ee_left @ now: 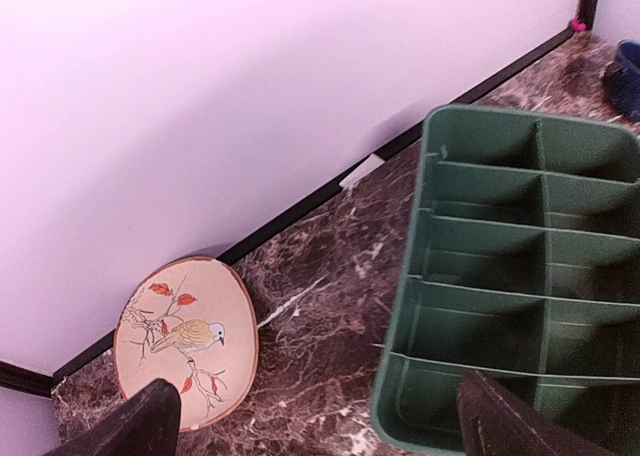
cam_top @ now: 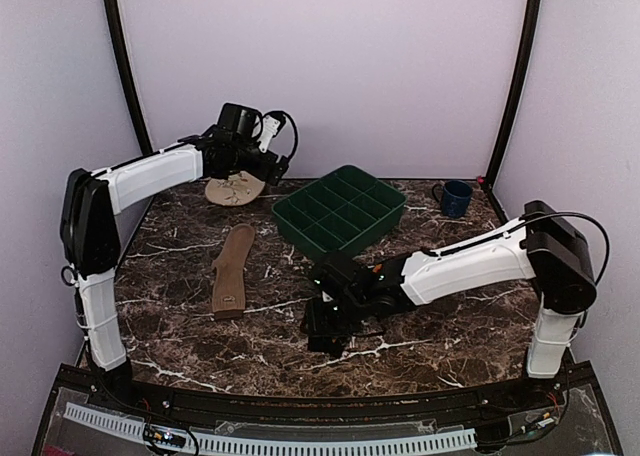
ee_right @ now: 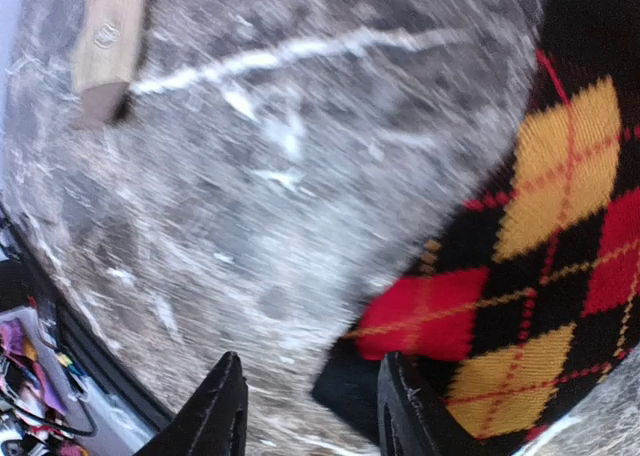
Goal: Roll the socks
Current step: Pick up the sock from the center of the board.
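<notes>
While the right gripper (ee_right: 310, 401) stood spread beside the bundled argyle sock (ee_right: 540, 236), the spread left gripper (ee_left: 315, 406) seemingly needed the flat tan sock (cam_top: 232, 271) next.

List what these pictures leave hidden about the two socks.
- Argyle sock: in the top view it is lost under the dark right gripper. In the right wrist view the frame edges cut it off, so rolled or flat cannot be told.
- Tan sock: the right wrist view shows only a blurred end at the top edge.
- Left wrist view: neither sock is in frame.
</notes>
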Tool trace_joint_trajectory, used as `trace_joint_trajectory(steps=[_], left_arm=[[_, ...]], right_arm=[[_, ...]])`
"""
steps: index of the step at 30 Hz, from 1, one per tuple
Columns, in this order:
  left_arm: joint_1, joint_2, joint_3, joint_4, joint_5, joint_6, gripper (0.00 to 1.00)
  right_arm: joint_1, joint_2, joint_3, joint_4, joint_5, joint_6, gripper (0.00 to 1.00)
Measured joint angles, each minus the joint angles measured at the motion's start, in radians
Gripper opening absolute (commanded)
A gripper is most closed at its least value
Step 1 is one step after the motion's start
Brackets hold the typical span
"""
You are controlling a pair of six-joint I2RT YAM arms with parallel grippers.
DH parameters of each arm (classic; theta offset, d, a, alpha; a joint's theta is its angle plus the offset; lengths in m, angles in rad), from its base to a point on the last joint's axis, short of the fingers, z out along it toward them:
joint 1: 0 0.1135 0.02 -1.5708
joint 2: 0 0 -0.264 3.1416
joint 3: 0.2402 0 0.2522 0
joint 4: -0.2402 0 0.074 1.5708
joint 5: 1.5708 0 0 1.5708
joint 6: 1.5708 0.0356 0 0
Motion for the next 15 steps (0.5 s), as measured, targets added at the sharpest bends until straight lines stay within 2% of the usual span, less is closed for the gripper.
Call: trace_joint_trajectory(steps=[8, 15], left_arm=[[-0.172, -0.312, -0.253, -0.05, -0.034, -0.152, 0.99], [-0.259, -0.546, -0.546, -0.106, -0.048, -0.319, 0.99]], right_arm=[[0.015, -0.045, 0.106, -0.073, 0.056, -0.066, 0.53], [0.02, -0.179, 0.066, -0.148, 0.195, -0.161, 0.61]])
